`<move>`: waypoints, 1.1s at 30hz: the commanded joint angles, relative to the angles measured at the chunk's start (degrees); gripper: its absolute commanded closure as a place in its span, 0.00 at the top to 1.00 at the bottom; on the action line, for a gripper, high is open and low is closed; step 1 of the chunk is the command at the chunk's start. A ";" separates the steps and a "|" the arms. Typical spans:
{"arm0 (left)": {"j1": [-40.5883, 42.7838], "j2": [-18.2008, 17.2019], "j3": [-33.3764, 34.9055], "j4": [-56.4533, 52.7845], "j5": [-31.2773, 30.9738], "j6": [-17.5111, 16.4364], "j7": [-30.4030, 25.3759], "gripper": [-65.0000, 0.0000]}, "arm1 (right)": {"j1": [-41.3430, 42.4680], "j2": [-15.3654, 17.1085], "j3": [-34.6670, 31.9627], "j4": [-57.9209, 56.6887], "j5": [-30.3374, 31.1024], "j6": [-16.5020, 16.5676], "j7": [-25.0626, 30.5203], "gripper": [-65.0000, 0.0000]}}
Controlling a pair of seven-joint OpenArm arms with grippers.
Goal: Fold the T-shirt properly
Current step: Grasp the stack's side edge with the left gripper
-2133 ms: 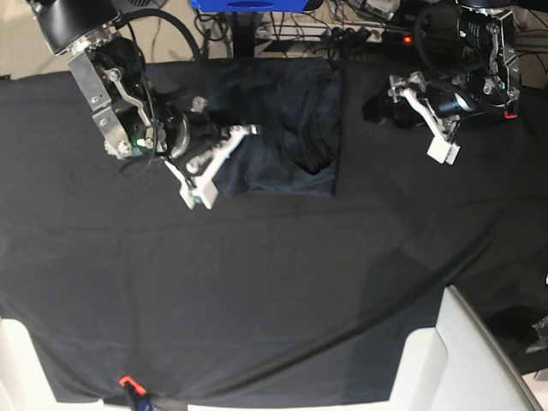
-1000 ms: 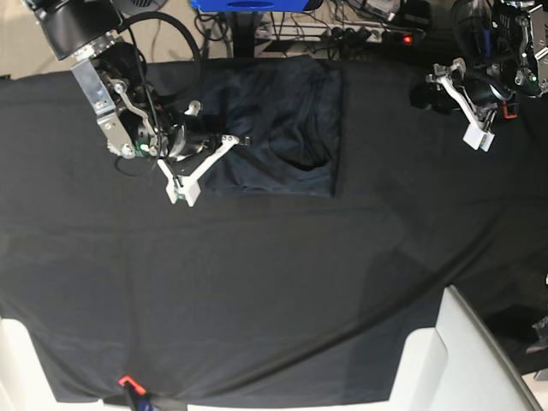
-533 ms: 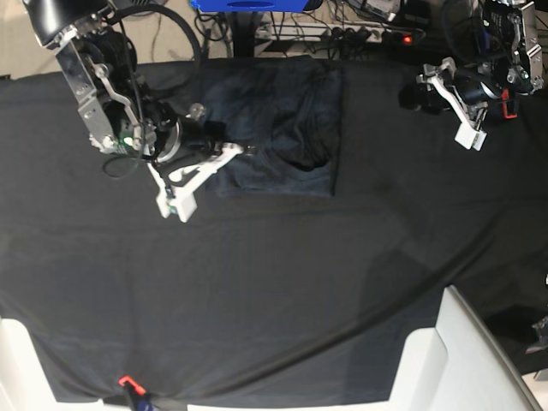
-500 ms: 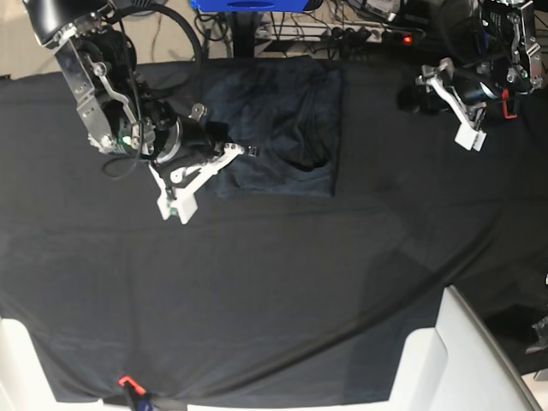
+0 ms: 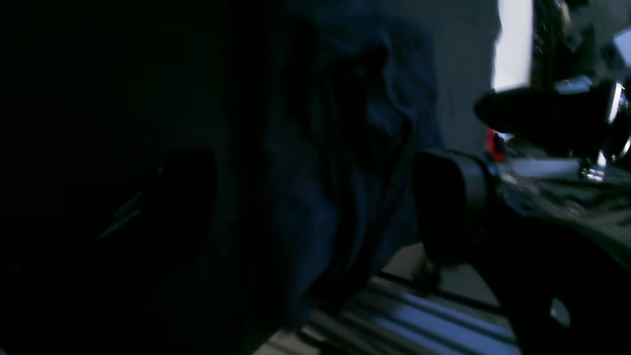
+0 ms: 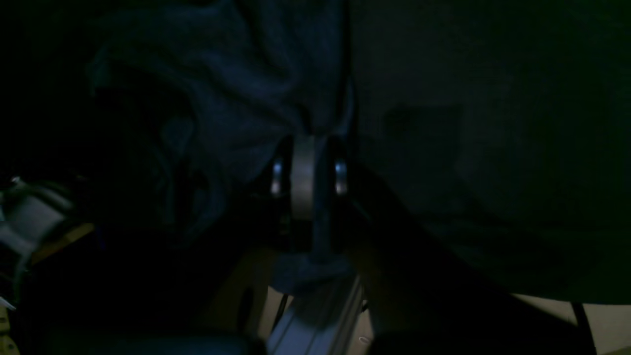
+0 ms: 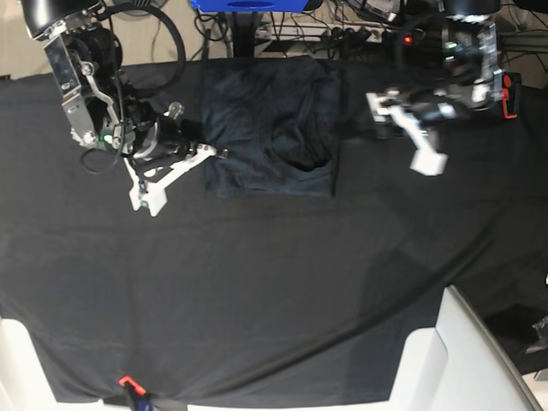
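Lying folded on the black-draped surface (image 7: 257, 282) near its far edge, shirt (image 7: 272, 128), right arm's fingers (image 7: 212, 154) shut on nothing above its left edge, left arm's fingers (image 7: 404, 120) spread apart, just right of the shirt.

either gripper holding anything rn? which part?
Right gripper is shut on nothing, above the T-shirt's left edge as the base view shows it, near the lower corner. Left gripper is open, apart from the shirt, and holds nothing.
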 commanded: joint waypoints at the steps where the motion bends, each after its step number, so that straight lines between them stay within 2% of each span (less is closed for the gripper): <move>1: -0.83 -0.21 0.59 -0.26 -1.25 -0.58 -0.80 0.94 | 0.50 0.02 0.15 0.90 0.49 0.41 0.47 0.07; 4: -1.71 0.58 1.38 -2.55 1.29 -0.58 -2.03 0.94 | -0.21 0.11 0.59 0.90 0.49 0.41 0.47 0.07; 8: -1.88 3.04 1.12 -5.10 11.58 -0.58 -4.76 0.94 | -0.21 0.11 0.59 0.90 0.49 0.41 0.47 0.07; 10: -1.88 4.36 0.85 -6.15 13.95 -0.58 -4.84 0.94 | -0.30 0.11 0.59 0.90 0.49 0.41 0.47 0.07; 19: -3.02 6.56 1.47 -6.59 17.47 -0.58 -4.93 0.93 | -1.00 0.11 0.68 0.90 0.49 0.41 0.64 0.07; 22: -3.20 7.44 1.47 -7.12 17.56 -0.58 -4.93 0.92 | -1.61 0.19 0.68 0.90 0.49 0.41 2.23 0.07; 24: -3.73 7.70 1.47 -8.52 17.56 -0.58 -4.93 0.81 | -2.23 1.16 0.68 0.90 0.67 0.41 3.55 0.07; 25: -4.26 7.70 1.47 -9.40 17.56 -0.58 -4.93 0.73 | -2.41 1.34 0.68 0.90 0.76 0.41 4.16 0.07; 29: -6.01 7.53 1.47 -13.36 17.56 -0.58 -4.93 0.24 | -3.29 1.42 1.12 0.90 0.58 0.41 5.57 0.07; 31: -6.45 7.44 1.47 -14.15 17.56 -0.58 -4.93 0.02 | -4.43 1.34 3.58 0.90 0.49 0.41 5.74 0.07; 33: -6.98 7.53 1.47 -14.59 17.56 -0.58 -4.84 0.00 | -5.04 1.16 5.96 0.99 0.58 0.41 5.74 0.07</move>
